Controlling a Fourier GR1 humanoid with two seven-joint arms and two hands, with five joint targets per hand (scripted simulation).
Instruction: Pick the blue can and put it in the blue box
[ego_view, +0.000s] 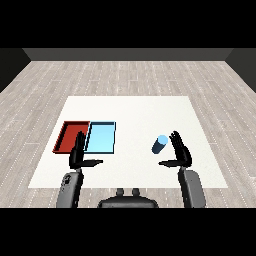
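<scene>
The blue can stands upright on the white table, right of centre. My right hand is just to its right, fingers straight up and thumb pointing left below the can, not touching it. The light blue tray lies left of centre with nothing in it. My left hand is held open in front of the trays, its fingers overlapping the red tray's near corner in the view.
The red tray lies directly left of the light blue tray, their sides touching. The white table extends well beyond both trays, with a wooden floor around it.
</scene>
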